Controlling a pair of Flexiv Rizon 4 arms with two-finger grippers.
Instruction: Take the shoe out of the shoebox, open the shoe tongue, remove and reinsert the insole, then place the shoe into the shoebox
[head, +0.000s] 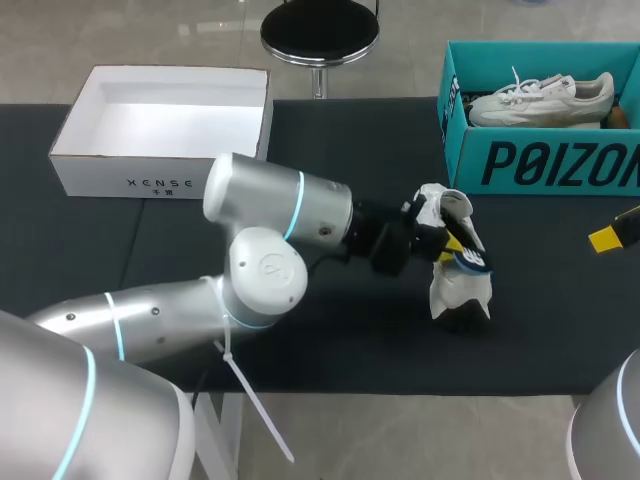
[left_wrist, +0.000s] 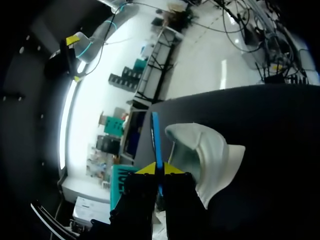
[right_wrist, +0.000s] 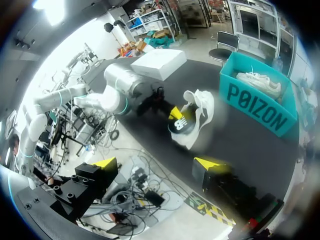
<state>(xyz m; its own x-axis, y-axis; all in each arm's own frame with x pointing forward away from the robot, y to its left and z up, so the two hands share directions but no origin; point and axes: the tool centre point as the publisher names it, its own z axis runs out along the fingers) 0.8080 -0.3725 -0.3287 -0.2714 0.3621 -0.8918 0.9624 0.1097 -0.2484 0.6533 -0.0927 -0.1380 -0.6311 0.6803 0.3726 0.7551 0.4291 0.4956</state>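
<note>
Two grippers work over the black table surface (head: 560, 340). Left gripper (left_wrist: 159, 169): carried by the silver left arm (head: 270, 205), which enters from the near left corner and reaches past the middle of the surface. Its yellow tips are pressed together on the thin black insole with a blue rim (left_wrist: 155, 135), pinching it from both sides. The insole extends ahead of the fingers and lies against the white fabric shoe (head: 458, 290); how much of it sits inside the shoe cannot be told. The shoe is right of the surface's middle, in front of the shoebox and apart from it. It is raised on end, with its lower part at the surface and its upper part just beside the left gripper. Right gripper (right_wrist: 157, 164): near the right edge, well apart from the shoe, its two yellow tips spread wide. Teal cardboard shoebox (head: 545, 165): open, at the far right corner, holding a second white lace-up shoe (head: 540, 100) that lies lengthwise along it. White cardboard box (head: 160, 185): open, at the far left corner.
</note>
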